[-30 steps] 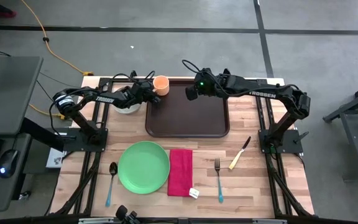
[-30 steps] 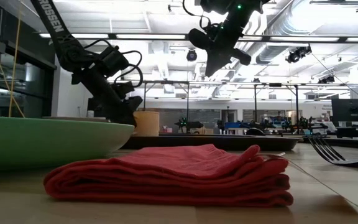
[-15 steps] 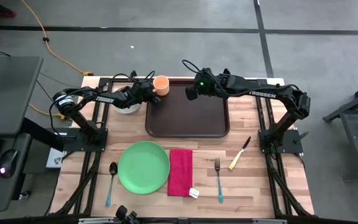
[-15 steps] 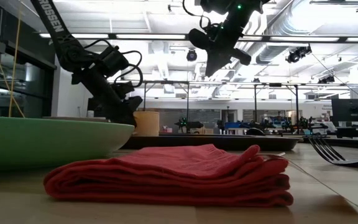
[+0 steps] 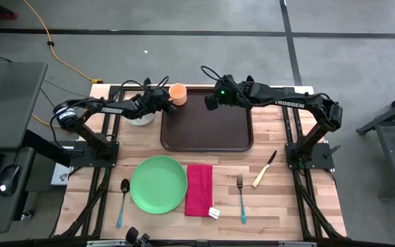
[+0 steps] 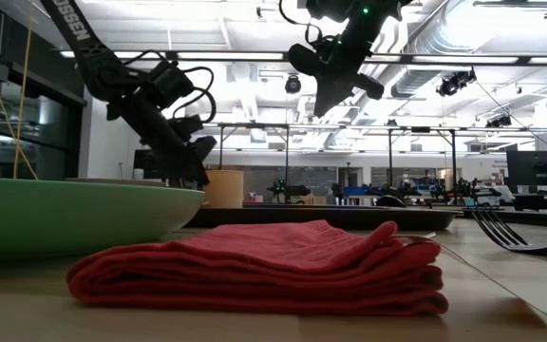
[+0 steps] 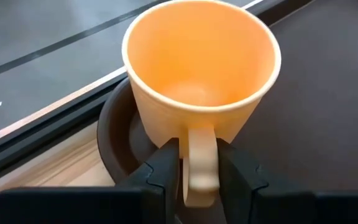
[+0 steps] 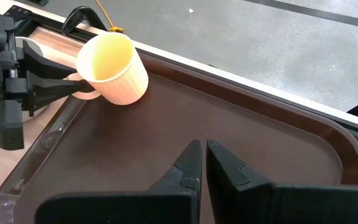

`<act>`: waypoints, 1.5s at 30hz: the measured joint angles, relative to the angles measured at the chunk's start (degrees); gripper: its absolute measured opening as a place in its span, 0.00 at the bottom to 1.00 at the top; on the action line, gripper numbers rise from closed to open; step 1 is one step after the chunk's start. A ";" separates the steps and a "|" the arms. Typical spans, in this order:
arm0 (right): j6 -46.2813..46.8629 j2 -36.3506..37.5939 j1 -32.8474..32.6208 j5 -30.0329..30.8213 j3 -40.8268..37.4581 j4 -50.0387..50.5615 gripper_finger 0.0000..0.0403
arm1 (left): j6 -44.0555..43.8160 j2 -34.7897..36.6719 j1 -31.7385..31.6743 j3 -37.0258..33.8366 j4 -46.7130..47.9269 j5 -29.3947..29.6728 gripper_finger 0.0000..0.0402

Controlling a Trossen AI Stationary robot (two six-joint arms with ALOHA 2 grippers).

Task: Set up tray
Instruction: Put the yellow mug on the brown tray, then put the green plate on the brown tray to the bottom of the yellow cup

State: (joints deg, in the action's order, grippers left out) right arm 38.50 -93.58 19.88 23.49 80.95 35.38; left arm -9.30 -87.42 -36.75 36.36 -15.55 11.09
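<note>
Orange cup point(image 7: 201, 87) handle pinched by left tool point(image 7: 201, 177), cup base hiding tray point(image 5: 206, 130) corner.

We see two dark, nearly black arms built of jointed tubular segments. Our left arm point(image 5: 108, 108) carries white block lettering along its forearm, and loose black cables loop above its wrist. Our right arm point(image 5: 286, 101) bears matching white lettering, with a small green light glowing near its wrist and a black cable arching over it. Each arm rises from a black base plate set in a black metal frame. The fingers point(image 8: 185, 171) are matte black, flat-sided, with stepped notches along their inner edges.
</note>
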 joint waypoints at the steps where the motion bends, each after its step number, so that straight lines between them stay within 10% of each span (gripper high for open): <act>1: -0.02 0.00 0.00 0.00 0.00 0.00 0.00 | 0.01 0.37 0.00 0.00 0.37 0.00 0.32; 17: -0.03 0.00 0.00 -0.02 0.00 0.00 0.00 | 0.57 10.18 0.00 0.30 3.06 0.61 0.32; 45: -1.48 0.00 -3.72 -7.17 0.00 -0.04 0.00 | -5.20 27.99 0.42 32.09 67.77 -7.30 0.32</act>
State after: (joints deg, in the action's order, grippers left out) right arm 37.01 -93.58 16.15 16.31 80.95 35.33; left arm -14.50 -59.42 -36.33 68.45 52.22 3.79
